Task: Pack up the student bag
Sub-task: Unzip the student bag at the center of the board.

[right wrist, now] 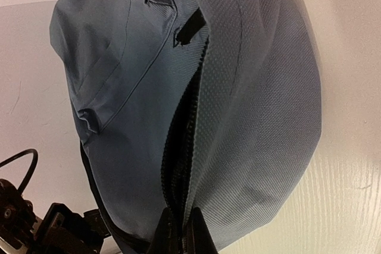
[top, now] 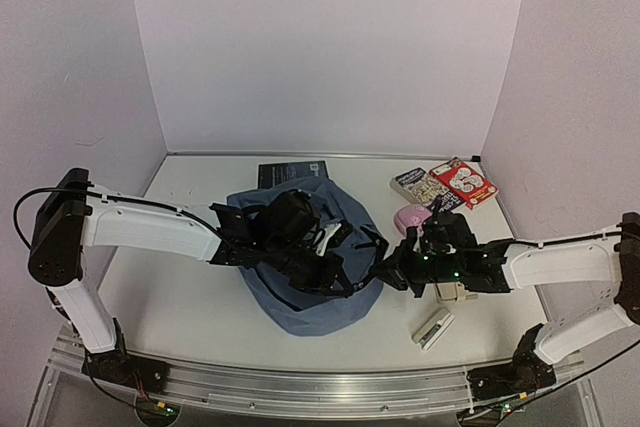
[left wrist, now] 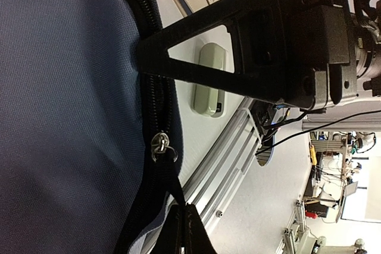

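Top external: student bag lies mid-table, slumped, between my two arms, both reaching in over it from either side. Pink pencil case sits just off its right side, on the table. Two paperbacks are at the far right corner, well apart from the bag.

Left wrist: my left gripper is closed tight, fingertips together on the bag's black zip edge where the blue fabric folds over. Metal zipper pull hangs on the zip track just beyond my tips. Further along the same track, my other arm's fingers come to a point against the zip. Pale stapler-like item lies on the table past the bag's edge.

Right wrist: my right gripper is pinched together, no gap showing, gripping the zip edge at the near end of the bag. Zip is parted ahead of my tips, with a dark slit running up the blue fabric.
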Controlling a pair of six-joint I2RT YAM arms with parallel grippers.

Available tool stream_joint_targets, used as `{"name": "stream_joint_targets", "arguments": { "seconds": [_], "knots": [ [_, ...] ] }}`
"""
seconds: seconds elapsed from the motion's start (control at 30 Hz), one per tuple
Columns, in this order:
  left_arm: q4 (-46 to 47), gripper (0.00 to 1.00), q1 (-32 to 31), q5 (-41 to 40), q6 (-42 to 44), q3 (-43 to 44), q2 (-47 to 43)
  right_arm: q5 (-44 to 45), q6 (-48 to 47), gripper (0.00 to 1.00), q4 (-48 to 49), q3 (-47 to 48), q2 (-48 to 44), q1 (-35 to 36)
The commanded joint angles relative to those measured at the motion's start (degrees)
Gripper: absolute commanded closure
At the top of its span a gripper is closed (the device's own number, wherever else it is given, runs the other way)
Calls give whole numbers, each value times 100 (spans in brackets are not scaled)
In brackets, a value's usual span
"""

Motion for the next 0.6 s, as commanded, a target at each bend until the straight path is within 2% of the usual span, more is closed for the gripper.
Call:
{"name": "stream_joint_targets", "arguments": {
  "seconds": [0.0,0.23,0.57],
  "knots": [
    [-89,100,29,-53,125,49,-66,351,-71,100,286,266,98,-205],
    [-314,100,81,-185,190,-80,-275,-17,-556,100,297,277,280,-1206],
    [-487,100,256,-439,155,-429,-665,-430,-1164,100,286,435,733,-1994]
  ]
}}
